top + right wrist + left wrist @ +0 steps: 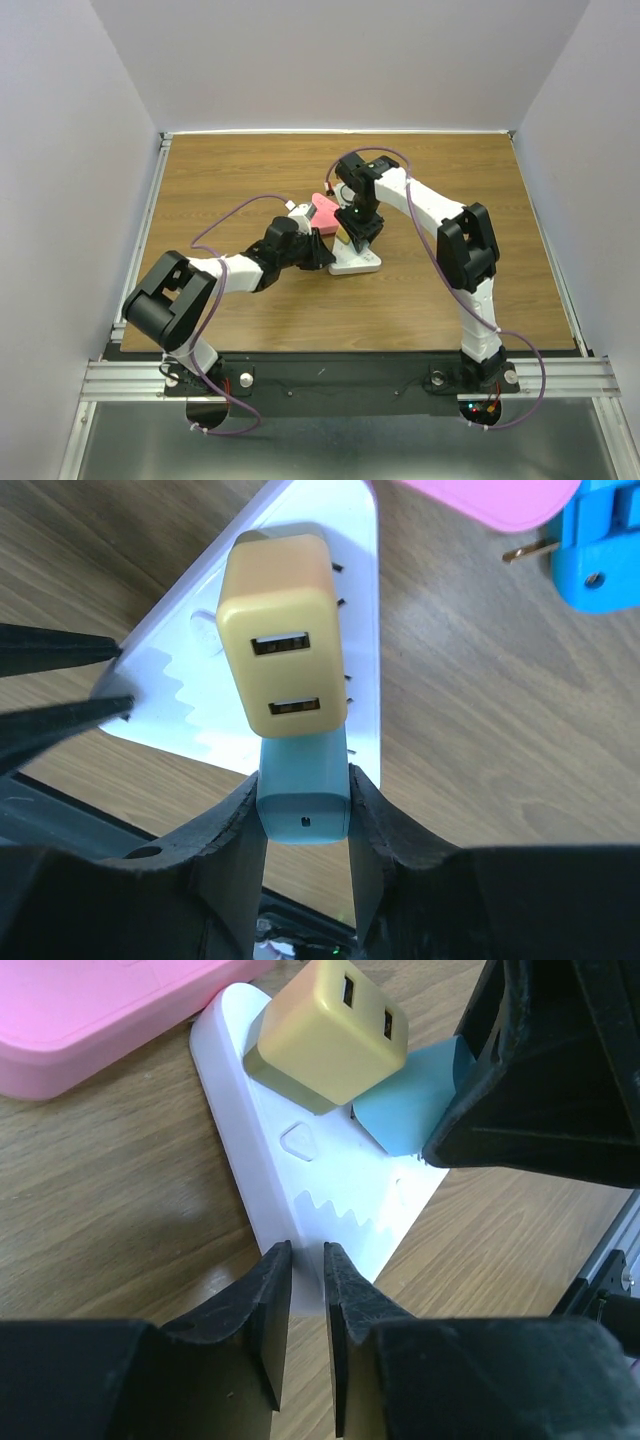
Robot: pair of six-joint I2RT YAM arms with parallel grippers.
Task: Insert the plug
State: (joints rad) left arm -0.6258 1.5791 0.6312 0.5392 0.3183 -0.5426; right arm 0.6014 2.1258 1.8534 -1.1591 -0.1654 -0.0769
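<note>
From overhead, the left arm (pixel 215 275) reaches in from the lower left toward the middle of the wooden table (pixel 230 160). Its wrist view shows the left gripper (pixel 307 1252) at bottom centre. Its 2 black fingers (pixel 270 1310) are pinched on the near edge of the white power strip (pixel 280 1180), with a sliver of white showing in the narrow gap. A pink slab (pixel 90 1010) lies in the upper left of that frame, beside the strip's far end. At top centre a yellow charger (pixel 325 1040) with 2 USB ports sits tilted on the strip. Just right of it, touching it, is the light-blue plug (pixel 405 1105), over the strip's face; whether its prongs are seated I cannot tell. In the right wrist view the right gripper (pixel 305 780), at bottom centre, is clamped on that plug from both sides. A darker blue plug (pixel 600 540) with a brass prong lies in the upper right corner, apart from the strip.
</note>
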